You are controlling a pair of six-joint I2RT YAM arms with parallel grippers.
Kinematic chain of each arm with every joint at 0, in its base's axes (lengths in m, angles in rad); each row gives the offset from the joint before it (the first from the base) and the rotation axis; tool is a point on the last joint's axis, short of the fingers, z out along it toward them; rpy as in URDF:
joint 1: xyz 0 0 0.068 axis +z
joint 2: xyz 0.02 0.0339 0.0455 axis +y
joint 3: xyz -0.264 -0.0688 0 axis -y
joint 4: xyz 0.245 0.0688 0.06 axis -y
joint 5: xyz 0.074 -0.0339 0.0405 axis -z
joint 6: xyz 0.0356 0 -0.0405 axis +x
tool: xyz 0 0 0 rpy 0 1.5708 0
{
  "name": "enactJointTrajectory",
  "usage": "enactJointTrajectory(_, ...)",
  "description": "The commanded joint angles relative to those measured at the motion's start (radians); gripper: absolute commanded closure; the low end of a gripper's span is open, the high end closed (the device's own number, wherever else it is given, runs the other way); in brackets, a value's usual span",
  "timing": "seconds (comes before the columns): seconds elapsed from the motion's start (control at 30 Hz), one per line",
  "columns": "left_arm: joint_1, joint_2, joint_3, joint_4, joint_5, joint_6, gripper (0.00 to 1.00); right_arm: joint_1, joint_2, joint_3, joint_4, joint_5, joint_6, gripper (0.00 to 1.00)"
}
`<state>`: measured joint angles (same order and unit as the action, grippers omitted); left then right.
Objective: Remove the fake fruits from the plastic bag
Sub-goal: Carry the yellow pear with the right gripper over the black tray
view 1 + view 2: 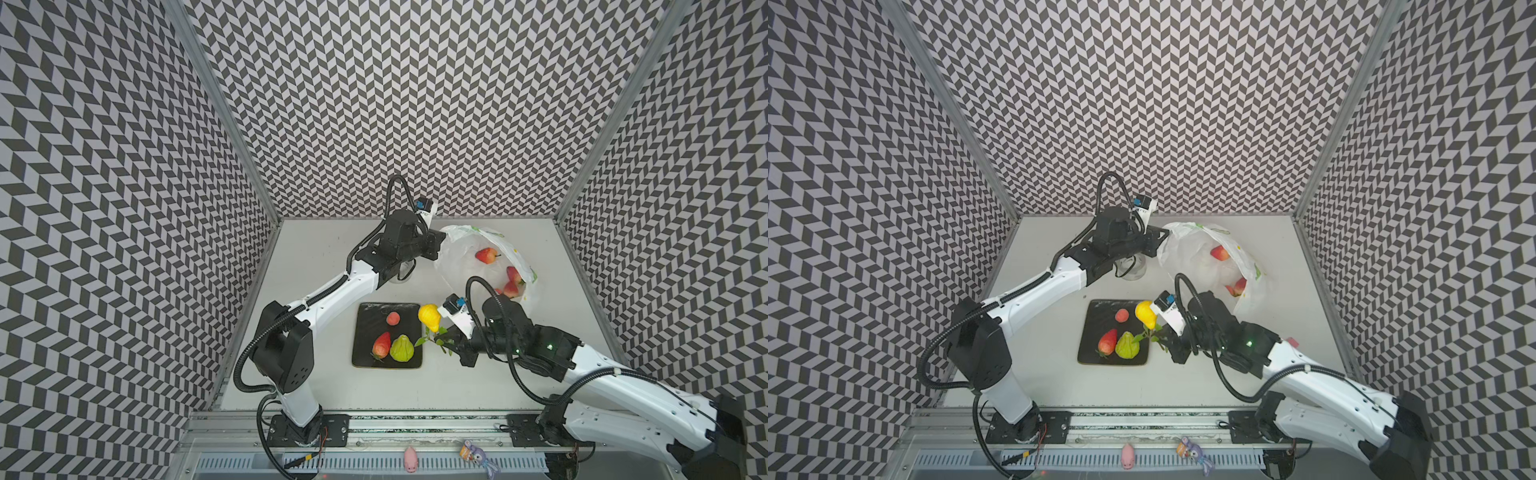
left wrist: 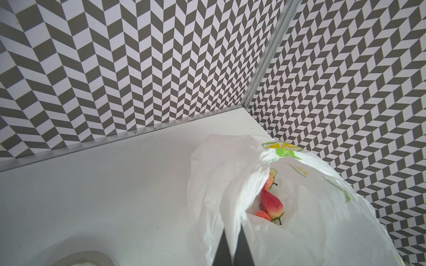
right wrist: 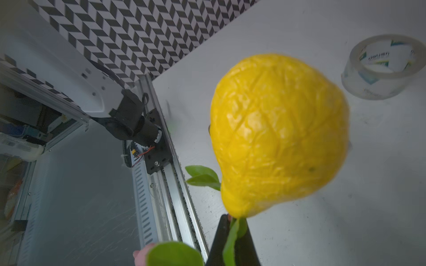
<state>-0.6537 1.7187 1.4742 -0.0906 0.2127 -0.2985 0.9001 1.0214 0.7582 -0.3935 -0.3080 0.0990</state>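
Held-open bag (image 1: 457, 266), yellow fruit (image 1: 429, 317) at the tray (image 1: 368, 320) edge.
Your left jaws pinch the bag rim, upper right of centre, strawberries (image 1: 486, 255) inside; the tray lies just left of the fruit, which your right jaws grip by its leafy stem, body pointing up-frame.

Plastic bag (image 1: 461, 249), crinkly translucent white with lemon print, stands open at the table's 1 o'clock, three red strawberries (image 1: 486, 254) inside. Yellow lemon-like fruit (image 1: 429, 316) is up in the air, leafy stem toward 5 o'clock. On the dark plate (image 1: 368, 320) at centre: pink-orange round fruit (image 1: 392, 318) toward 12 o'clock, lone strawberry (image 1: 382, 345) and green pear-shaped fruit (image 1: 402, 348) touching toward 6.
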Motion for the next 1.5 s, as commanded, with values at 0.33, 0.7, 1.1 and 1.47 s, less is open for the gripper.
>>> enactJointTrajectory(0.33,0.0,-0.006,0.04,-0.047,-0.046,0.022,1.0,0.003,0.321,0.022,0.159,0.197,0.134,0.98)
enactJointTrajectory(0.7,-0.005,-0.007,0.049,-0.052,-0.052,0.028,1.0,-0.004,0.492,0.128,0.231,0.153,0.051,0.98)
enactJointTrajectory(1.1,-0.004,-0.009,0.047,-0.052,-0.053,0.033,1.0,-0.03,0.66,0.238,0.205,0.042,-0.1,0.97)
enactJointTrajectory(1.47,-0.005,-0.007,0.051,-0.052,-0.054,0.036,1.0,-0.033,0.704,0.231,0.204,-0.003,-0.093,0.76)
